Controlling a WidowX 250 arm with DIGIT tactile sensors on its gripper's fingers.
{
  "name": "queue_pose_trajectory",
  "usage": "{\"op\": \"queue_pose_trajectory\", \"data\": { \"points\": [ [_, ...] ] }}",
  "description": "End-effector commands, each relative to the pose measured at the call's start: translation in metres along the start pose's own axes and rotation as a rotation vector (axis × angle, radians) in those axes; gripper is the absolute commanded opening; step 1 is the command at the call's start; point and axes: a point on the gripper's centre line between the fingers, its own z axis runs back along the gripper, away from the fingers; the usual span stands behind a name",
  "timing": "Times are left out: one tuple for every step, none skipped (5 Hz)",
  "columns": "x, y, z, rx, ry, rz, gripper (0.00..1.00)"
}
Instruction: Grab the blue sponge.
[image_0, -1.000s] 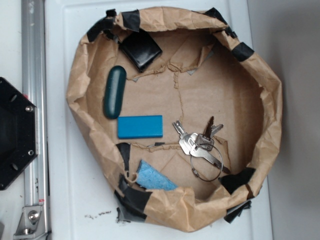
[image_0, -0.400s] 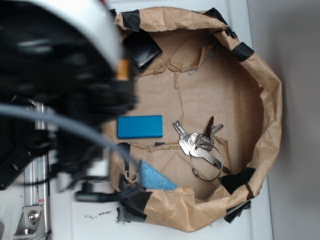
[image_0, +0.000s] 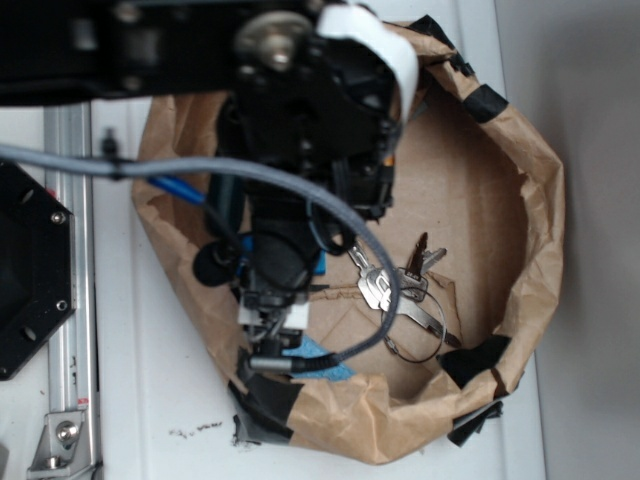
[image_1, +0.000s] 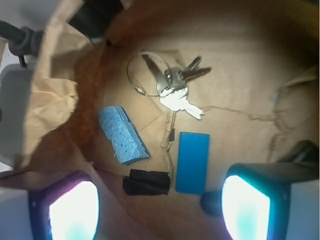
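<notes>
The blue sponge (image_1: 121, 134), a speckled light-blue foam piece with angular corners, lies flat on the brown paper near the bag's wall. In the exterior view only its edge (image_0: 322, 354) shows beneath the arm. My gripper (image_1: 159, 210) hangs open above the bag floor, its two glowing pads wide apart with nothing between them. The sponge sits ahead of the left pad (image_1: 70, 212), untouched. From outside, the gripper (image_0: 272, 330) points down just beside the sponge.
A smooth teal block (image_1: 192, 162), a key bunch on a ring (image_1: 175, 90) and a black tape patch (image_1: 146, 182) lie close by. The crumpled paper bag wall (image_0: 540, 200) rings everything. A dark rounded case end (image_1: 210, 202) pokes in near the right pad.
The arm has swung in from the left over the bag. It now covers the black square item, the green case and most of the teal block, and the gripper hangs beside the sponge.
</notes>
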Motion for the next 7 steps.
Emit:
{"op": "queue_pose_trajectory", "data": {
  "points": [
    [0.017, -0.004, -0.029, -0.018, 0.025, -0.117, 1.00],
    [0.021, 0.000, -0.039, -0.025, 0.036, -0.130, 1.00],
    [0.022, -0.005, -0.044, -0.032, 0.034, -0.158, 1.00],
    [0.019, -0.013, -0.054, -0.036, 0.048, -0.184, 1.00],
    [0.010, -0.029, -0.076, -0.011, 0.063, -0.249, 1.00],
    [0.001, -0.037, -0.091, 0.044, 0.040, -0.267, 1.00],
    [0.000, -0.044, -0.103, 0.031, 0.042, -0.273, 1.00]
  ]
}}
